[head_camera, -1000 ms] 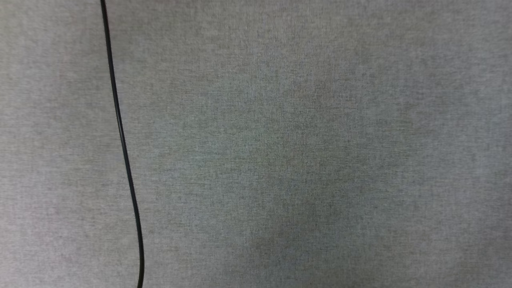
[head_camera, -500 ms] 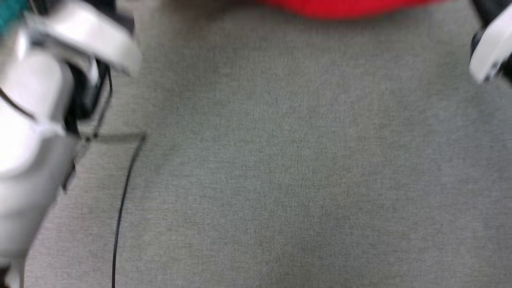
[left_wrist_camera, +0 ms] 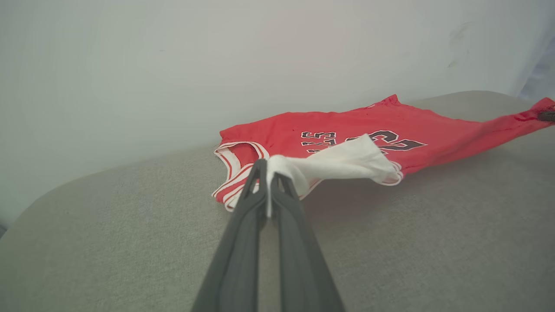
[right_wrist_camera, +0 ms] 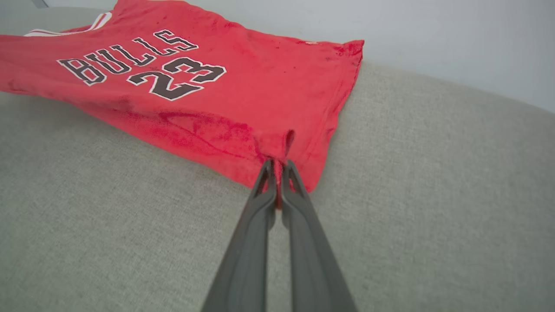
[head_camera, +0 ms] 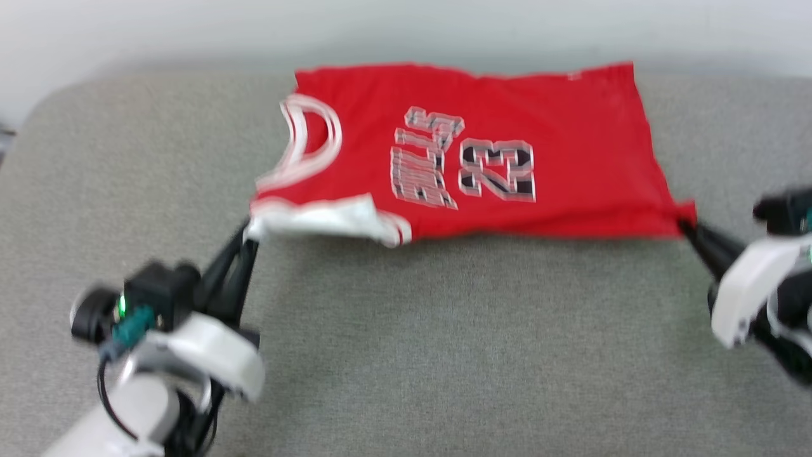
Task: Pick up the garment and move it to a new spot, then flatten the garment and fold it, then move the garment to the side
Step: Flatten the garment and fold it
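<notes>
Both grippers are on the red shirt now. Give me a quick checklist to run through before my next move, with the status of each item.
1. Left gripper shut on the white sleeve: ok.
2. Right gripper shut on the red hem corner: ok.
3. Shirt lying print side up, lettering readable: ok.
4. Held sleeve lying flat: not ok. It is bunched and raised off the cushion.
5. Far sleeve spread out: cannot tell, it is hidden.
6. Bare cushion on the near side of the shirt to work on: ok.
</notes>
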